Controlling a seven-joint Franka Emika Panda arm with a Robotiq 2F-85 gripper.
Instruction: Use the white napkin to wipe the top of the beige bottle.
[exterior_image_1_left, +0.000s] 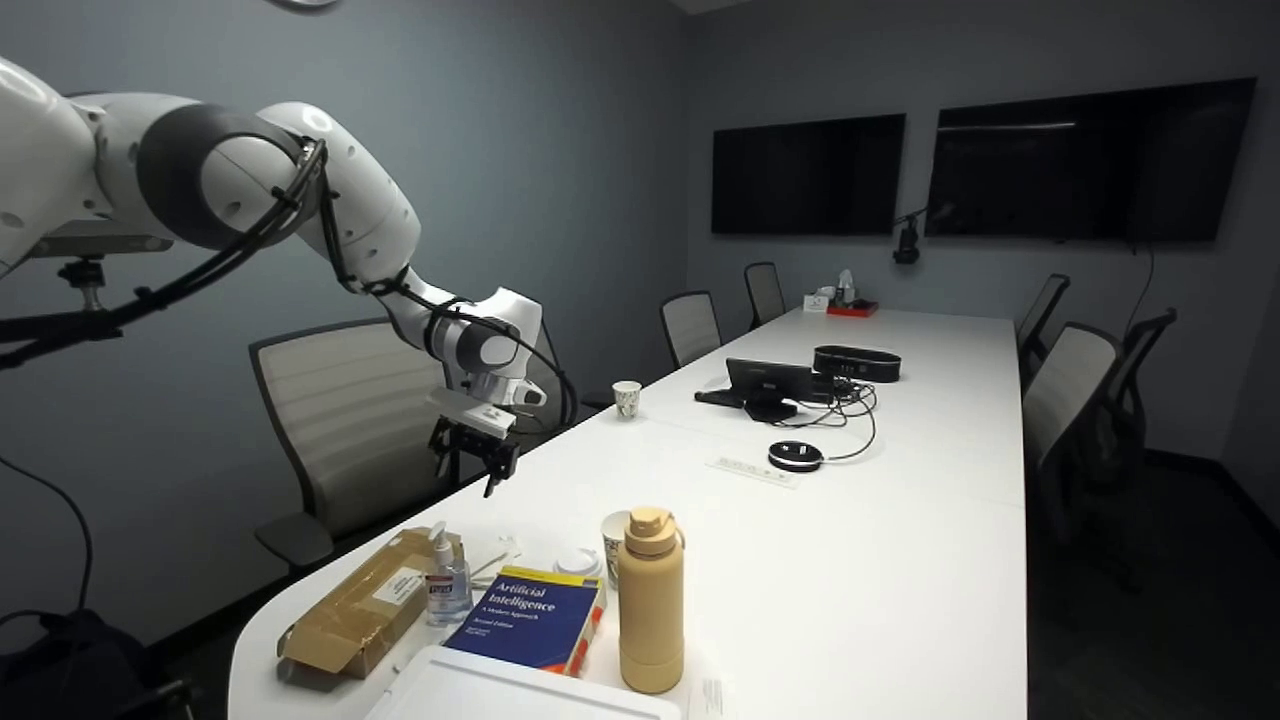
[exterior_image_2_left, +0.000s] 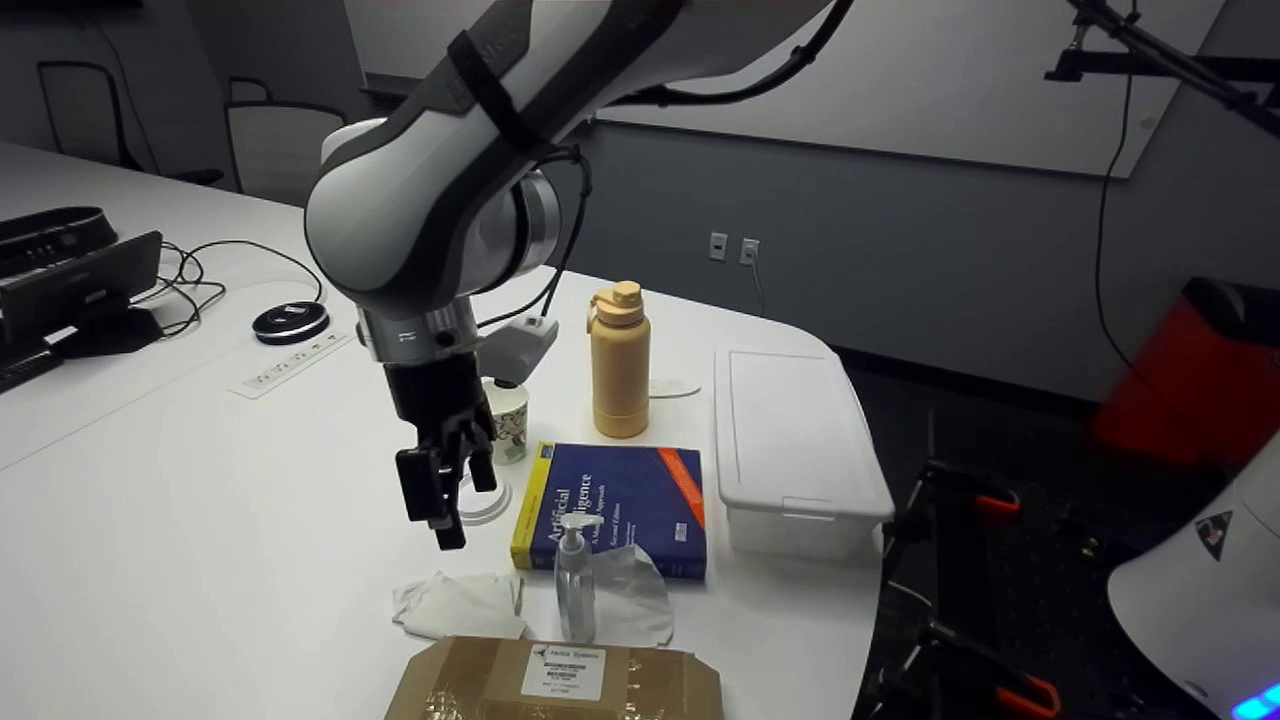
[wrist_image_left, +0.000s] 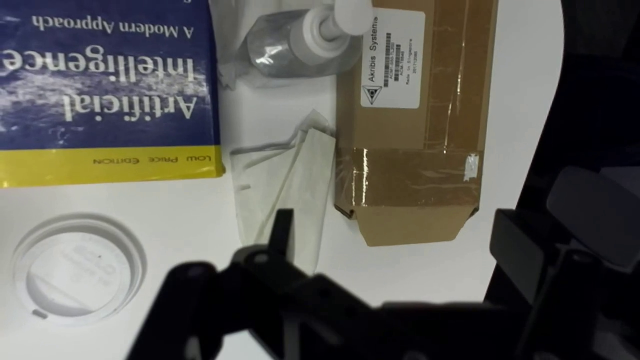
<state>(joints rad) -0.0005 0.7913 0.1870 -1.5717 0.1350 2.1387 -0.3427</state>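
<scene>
**Your claw (exterior_image_2_left: 467, 510) hangs spread above the white table (exterior_image_2_left: 250, 560)**

In an exterior view, your claw shows across the table's long edge. The beige bottle (exterior_image_1_left: 650, 600) stands upright just beside the blue book (exterior_image_1_left: 525, 615); to its right, a broad stretch of tabletop runs to the opposite long edge. The cardboard box (exterior_image_1_left: 350, 610) lies along the near-left edge.

In an exterior view, you have wide tabletop to the picture-left of the claw. The white napkin (exterior_image_2_left: 460, 605) lies on the table, between claw and box. The pump bottle (exterior_image_2_left: 575, 590) stands just beside it, in front of a second white piece (exterior_image_2_left: 630, 600). The beige bottle stands between the paper cup (exterior_image_2_left: 510, 425) and the lidded bin (exterior_image_2_left: 800, 460).

In the wrist view, your two fingers (wrist_image_left: 281, 232) stand well apart, with tabletop and a box flap between them. One overlaps the napkin's lower end; the other covers part of the table's edge. The napkin's corner reaches the box; whether they touch, you cannot tell. The plastic lid (wrist_image_left: 77, 272) lies to the left.
</scene>
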